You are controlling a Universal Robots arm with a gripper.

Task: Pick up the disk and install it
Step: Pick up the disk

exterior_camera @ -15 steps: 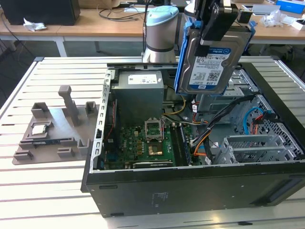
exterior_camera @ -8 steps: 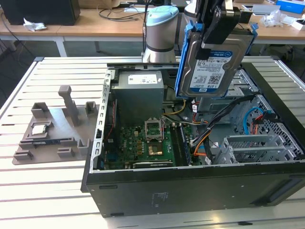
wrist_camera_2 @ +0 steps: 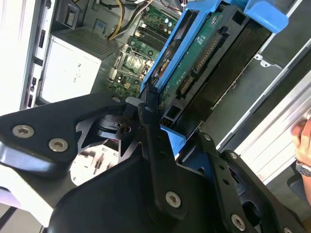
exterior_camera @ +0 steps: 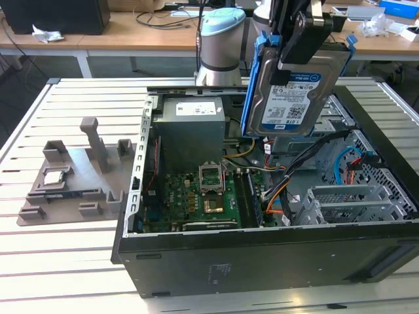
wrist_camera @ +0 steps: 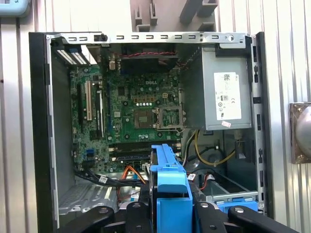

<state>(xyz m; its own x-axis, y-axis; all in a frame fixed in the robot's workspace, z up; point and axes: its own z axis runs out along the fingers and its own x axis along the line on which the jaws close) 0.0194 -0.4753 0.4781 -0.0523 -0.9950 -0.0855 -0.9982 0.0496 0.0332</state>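
Black sheet metal of the open computer case (exterior_camera: 262,261) makes the near wall in the exterior view; the case lies on its side on the slatted desk (exterior_camera: 65,261). Over the far part of its interior, toward the exterior view's right, the hand (exterior_camera: 300,46) is clenched on the disk (exterior_camera: 293,98). The disk is held in the air, tilted, with its white-and-blue label facing the camera and blue rails (exterior_camera: 252,85) along its edges. Its lower edge hangs above a bundle of cables (exterior_camera: 288,176); whether it touches them I cannot tell.

In the second wrist view the dark fingers (wrist_camera_2: 153,126) pinch the blue frame, and the disk (wrist_camera_2: 194,63) shows its green circuit board and connectors. In the first wrist view the disk (wrist_camera: 170,189) appears edge-on between the fingers, above the motherboard (wrist_camera: 141,107).

Inside the case, the motherboard (exterior_camera: 196,196) lies on the floor, a grey power supply (exterior_camera: 190,124) sits at the far side, and a metal drive cage (exterior_camera: 353,203) stands near the right. On the exterior view's left, a grey fixture (exterior_camera: 72,176) rests on the desk just beside the case.
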